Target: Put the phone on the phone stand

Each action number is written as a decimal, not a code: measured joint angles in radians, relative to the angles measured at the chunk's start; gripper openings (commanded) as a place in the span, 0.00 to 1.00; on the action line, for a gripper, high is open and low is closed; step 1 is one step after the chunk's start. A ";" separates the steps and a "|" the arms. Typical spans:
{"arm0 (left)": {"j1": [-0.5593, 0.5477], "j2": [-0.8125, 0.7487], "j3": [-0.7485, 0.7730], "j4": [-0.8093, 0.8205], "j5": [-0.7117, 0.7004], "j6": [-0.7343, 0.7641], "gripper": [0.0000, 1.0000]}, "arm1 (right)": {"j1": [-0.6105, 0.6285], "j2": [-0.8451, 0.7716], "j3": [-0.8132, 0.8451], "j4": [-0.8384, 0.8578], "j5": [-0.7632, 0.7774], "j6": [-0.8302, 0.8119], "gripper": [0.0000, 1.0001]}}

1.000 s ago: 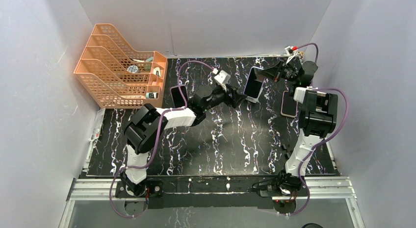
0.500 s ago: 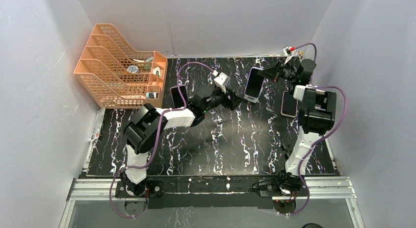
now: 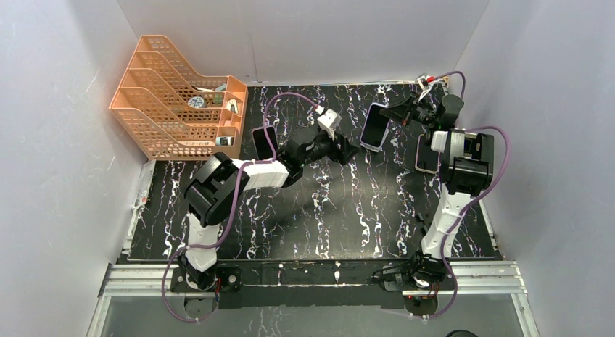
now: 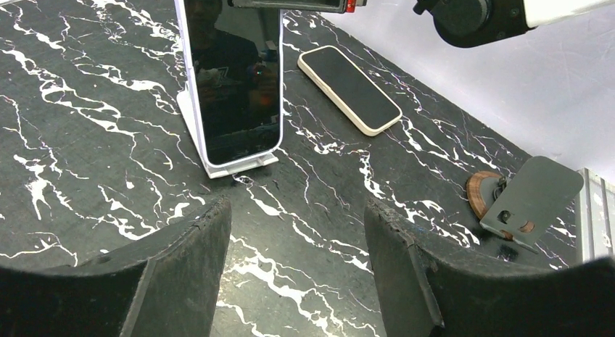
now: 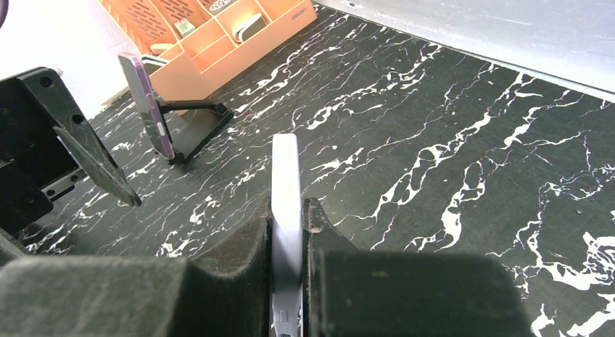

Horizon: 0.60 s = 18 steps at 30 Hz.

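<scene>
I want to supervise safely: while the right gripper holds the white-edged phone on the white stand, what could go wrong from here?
1. The right gripper pinches the white-edged black-screen phone only at its top edge. The phone stands steeply on the small white plastic stand, so it may tip on release.
2. The open left gripper sits close in front; a forward move could knock the phone.
3. If it falls, it may hit the cream-cased phone lying flat nearby.

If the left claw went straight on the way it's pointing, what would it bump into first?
Most likely the upright phone that the right claw holds.
</scene>
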 measured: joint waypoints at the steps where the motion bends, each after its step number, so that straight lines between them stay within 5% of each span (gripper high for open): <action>1: 0.000 0.000 0.000 0.000 0.003 0.000 0.64 | 0.000 0.005 0.000 0.008 0.003 0.003 0.01; 18: 0.021 0.000 0.000 0.000 0.023 -0.002 0.64 | -0.001 0.016 -0.050 0.071 0.040 -0.001 0.01</action>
